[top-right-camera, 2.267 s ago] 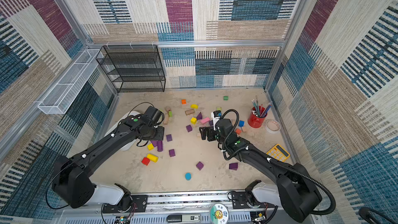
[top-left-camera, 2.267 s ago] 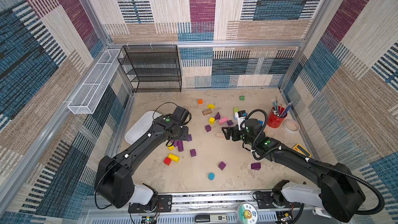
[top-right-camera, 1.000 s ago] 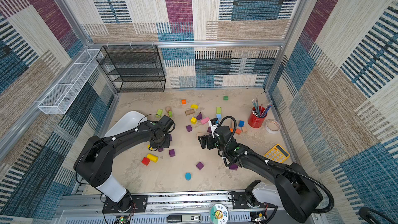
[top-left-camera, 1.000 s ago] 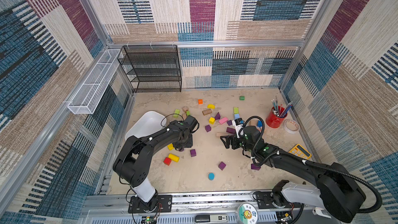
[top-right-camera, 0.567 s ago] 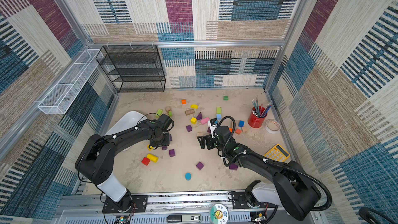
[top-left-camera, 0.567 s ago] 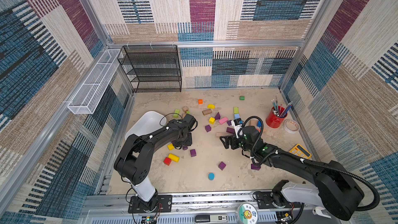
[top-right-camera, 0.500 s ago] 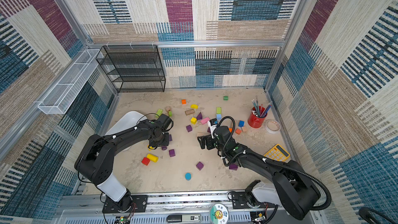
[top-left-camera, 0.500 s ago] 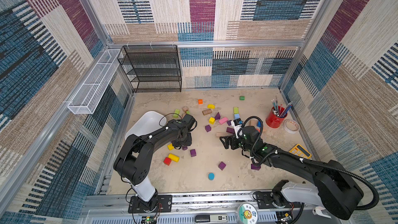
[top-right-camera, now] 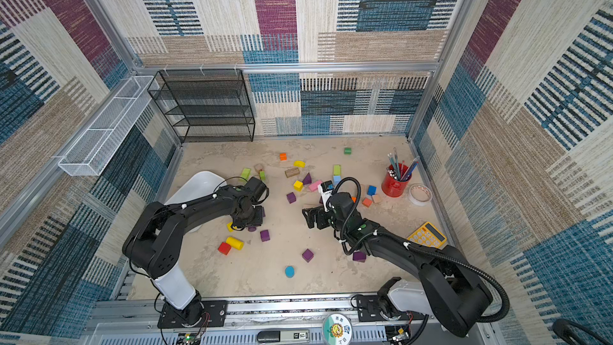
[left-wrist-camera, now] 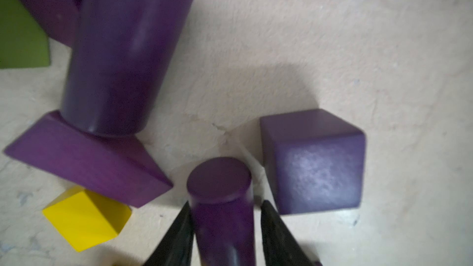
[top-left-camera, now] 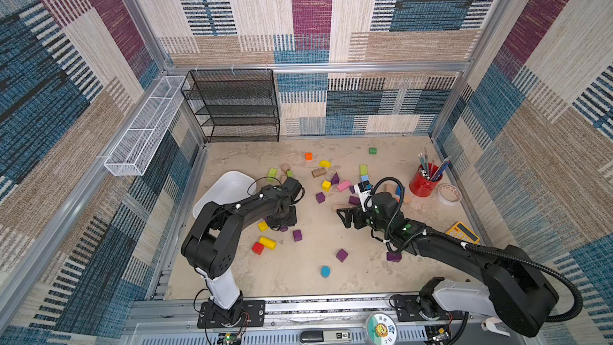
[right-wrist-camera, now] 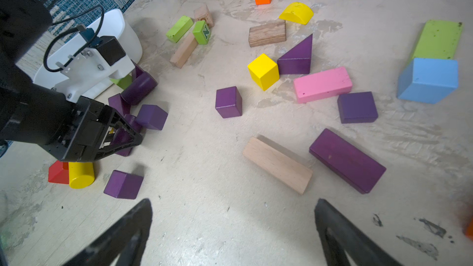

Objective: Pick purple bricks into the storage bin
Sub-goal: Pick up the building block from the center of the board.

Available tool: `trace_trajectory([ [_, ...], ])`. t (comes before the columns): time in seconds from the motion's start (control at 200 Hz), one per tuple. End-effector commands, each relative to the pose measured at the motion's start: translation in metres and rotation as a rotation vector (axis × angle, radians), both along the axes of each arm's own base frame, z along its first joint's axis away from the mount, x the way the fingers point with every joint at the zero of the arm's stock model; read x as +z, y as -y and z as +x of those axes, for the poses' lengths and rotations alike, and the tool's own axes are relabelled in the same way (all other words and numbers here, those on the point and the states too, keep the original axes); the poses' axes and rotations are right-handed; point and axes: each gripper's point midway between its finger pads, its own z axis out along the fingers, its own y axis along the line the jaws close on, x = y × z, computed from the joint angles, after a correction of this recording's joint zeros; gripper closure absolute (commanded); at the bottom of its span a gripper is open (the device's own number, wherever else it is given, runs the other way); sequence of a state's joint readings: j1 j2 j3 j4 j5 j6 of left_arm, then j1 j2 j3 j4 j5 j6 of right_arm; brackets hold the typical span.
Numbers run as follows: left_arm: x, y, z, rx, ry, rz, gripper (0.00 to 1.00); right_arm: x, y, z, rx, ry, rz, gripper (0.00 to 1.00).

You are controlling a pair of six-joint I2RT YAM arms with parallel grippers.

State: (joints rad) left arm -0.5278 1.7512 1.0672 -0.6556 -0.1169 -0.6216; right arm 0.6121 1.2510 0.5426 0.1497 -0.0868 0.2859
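My left gripper (left-wrist-camera: 225,203) is down on the floor among a cluster of purple bricks beside the storage bin (top-left-camera: 225,184). Its fingers straddle a small purple cylinder (left-wrist-camera: 220,182): one touches it, the other stands a sliver off. Around it lie a purple cube (left-wrist-camera: 317,165), a large purple cylinder (left-wrist-camera: 122,55) and a purple wedge (left-wrist-camera: 84,159). My right gripper (right-wrist-camera: 233,202) hangs wide open over bare floor, holding nothing. Ahead of it are a long purple bar (right-wrist-camera: 346,161), a purple cube (right-wrist-camera: 228,102) and a purple triangle (right-wrist-camera: 297,56). More purple cubes (top-left-camera: 342,255) lie toward the front.
A pink bar (right-wrist-camera: 322,84), a plain wooden bar (right-wrist-camera: 277,165) and yellow, green, blue, red and orange blocks are scattered about. A black mesh rack (top-left-camera: 232,107) stands at the back, a white wire basket (top-left-camera: 142,127) on the left wall. A red pen cup (top-left-camera: 426,184), tape roll (top-left-camera: 448,194) and calculator (top-left-camera: 462,232) sit right.
My left gripper has dropped from beside the bin onto the purple cluster, and its fingers have narrowed around the small cylinder. The right gripper has shifted slightly forward and stays open.
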Motion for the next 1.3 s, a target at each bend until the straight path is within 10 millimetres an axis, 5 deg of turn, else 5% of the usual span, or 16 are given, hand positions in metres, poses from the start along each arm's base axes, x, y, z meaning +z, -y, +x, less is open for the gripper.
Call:
trace_trajectory([
  [0.0, -0.004, 0.0, 0.0, 0.01, -0.005, -0.005, 0.58, 0.008, -0.002, 0.003, 0.002, 0.028, 0.008, 0.01],
  [0.351, -0.001, -0.001, -0.002, 0.0, 0.001, -0.009, 0.77, 0.008, -0.001, 0.003, -0.001, 0.03, 0.008, 0.0],
  [0.956, 0.071, -0.011, 0.001, -0.017, 0.122, -0.024, 0.77, 0.0, 0.004, 0.002, -0.018, 0.043, -0.003, 0.0],
  [1.297, 0.105, -0.049, 0.01, 0.083, 0.18, -0.079, 0.77, -0.007, 0.001, -0.002, 0.005, 0.052, 0.017, 0.0],
])
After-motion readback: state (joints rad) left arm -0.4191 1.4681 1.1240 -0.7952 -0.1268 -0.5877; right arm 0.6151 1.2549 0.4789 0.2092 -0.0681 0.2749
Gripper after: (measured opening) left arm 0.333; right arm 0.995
